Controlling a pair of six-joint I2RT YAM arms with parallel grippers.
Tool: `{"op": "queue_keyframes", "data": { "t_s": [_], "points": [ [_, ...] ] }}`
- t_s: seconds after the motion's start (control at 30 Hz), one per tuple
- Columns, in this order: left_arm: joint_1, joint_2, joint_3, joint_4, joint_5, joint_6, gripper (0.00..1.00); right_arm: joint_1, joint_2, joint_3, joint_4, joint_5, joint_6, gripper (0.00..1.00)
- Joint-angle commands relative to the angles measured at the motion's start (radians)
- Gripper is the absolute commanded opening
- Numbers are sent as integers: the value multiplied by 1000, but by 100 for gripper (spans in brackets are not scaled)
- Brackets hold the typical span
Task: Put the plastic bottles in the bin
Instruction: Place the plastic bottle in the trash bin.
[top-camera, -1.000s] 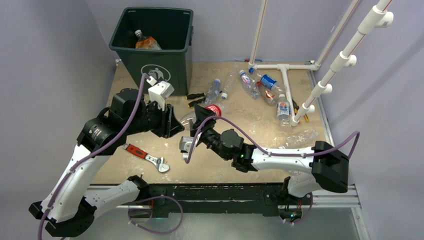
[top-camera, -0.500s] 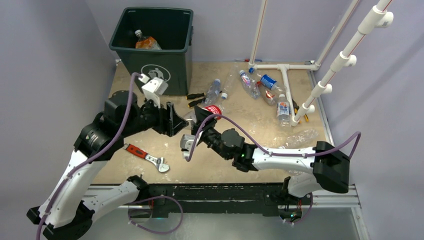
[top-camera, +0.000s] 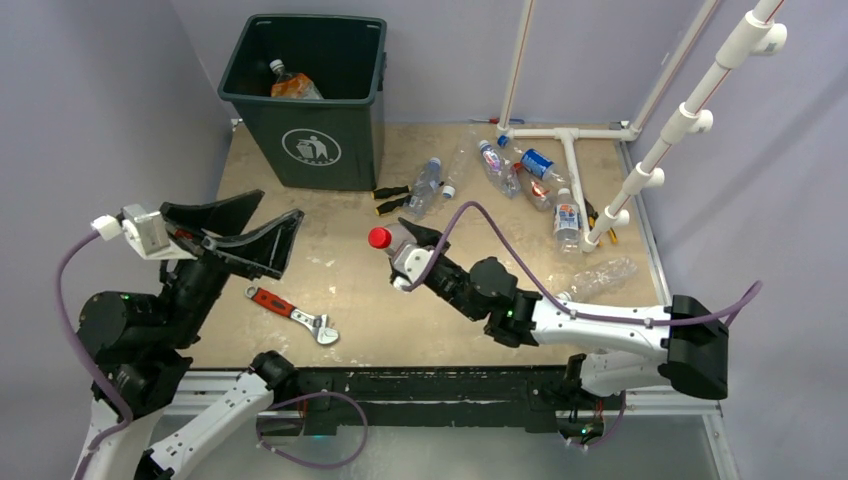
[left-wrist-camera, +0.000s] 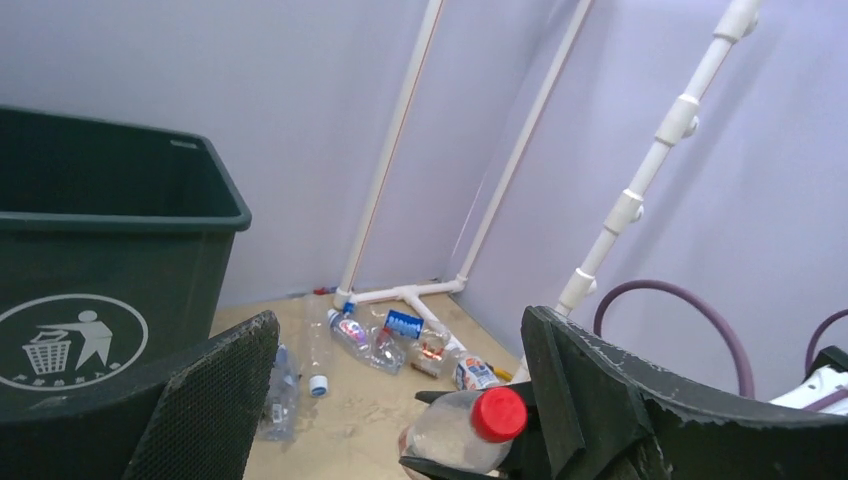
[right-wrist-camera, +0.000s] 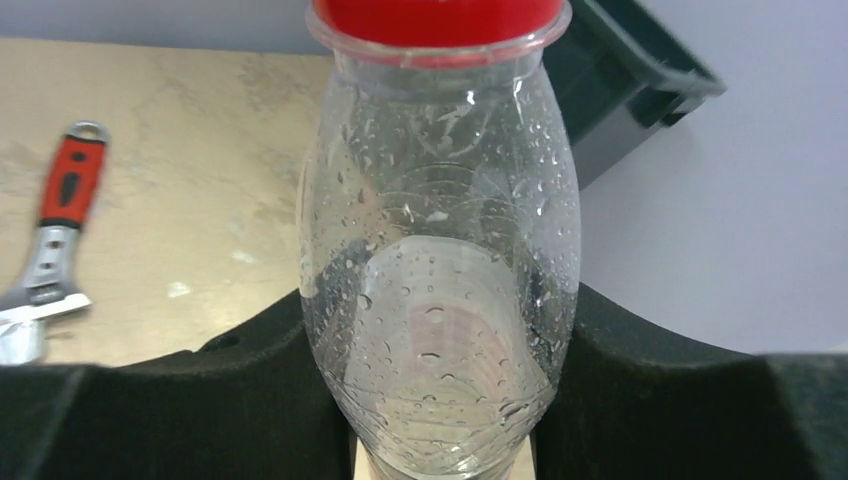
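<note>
My right gripper (top-camera: 408, 256) is shut on a clear plastic bottle with a red cap (top-camera: 392, 241), held above the table's middle with the cap pointing left. In the right wrist view the wet bottle (right-wrist-camera: 440, 230) sits squeezed between both black pads (right-wrist-camera: 250, 400). My left gripper (top-camera: 243, 229) hangs open and empty at the left, above the table. In its wrist view the held bottle (left-wrist-camera: 455, 432) shows low between the fingers, touching neither. The dark green bin (top-camera: 300, 100) stands at the back left with an orange-labelled bottle (top-camera: 292, 86) inside. More bottles (top-camera: 425, 185) (top-camera: 497, 166) (top-camera: 567, 220) lie to the right.
A red-handled wrench (top-camera: 293, 313) lies near the front left. Screwdrivers (top-camera: 390, 196) lie in front of the bin. A white pipe frame (top-camera: 572, 160) stands at the back right, with bottles around its foot. A crushed clear bottle (top-camera: 603, 275) lies by the right edge.
My left gripper has opened wide and pulled back to the left and upward, away from the red-capped bottle. The right gripper has tightened on that bottle and lifted it a little.
</note>
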Motion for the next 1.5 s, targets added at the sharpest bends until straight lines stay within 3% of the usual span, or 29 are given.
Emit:
{"op": "queue_keyframes", "data": {
  "t_s": [0.0, 0.3, 0.53, 0.77, 1.17, 1.47],
  "points": [
    [-3, 11, -83, 73, 11, -6, 90, -2, -51, -62, 33, -46, 321, 38],
    [-2, 7, -159, 131, 105, -33, 90, -4, -137, -158, 147, -162, 659, 38],
    [-2, 3, -229, 186, 146, -74, 90, -4, -168, -182, 153, -238, 794, 38],
    [-2, -5, -297, 304, 224, -65, 90, -4, -179, -197, 165, -306, 849, 38],
    [-2, 169, -305, 405, 590, -141, 91, -4, -142, -118, 41, -375, 909, 39],
    [-3, 214, -307, 378, 652, -151, 87, -4, -105, -68, 12, -395, 917, 40]
  ]
}}
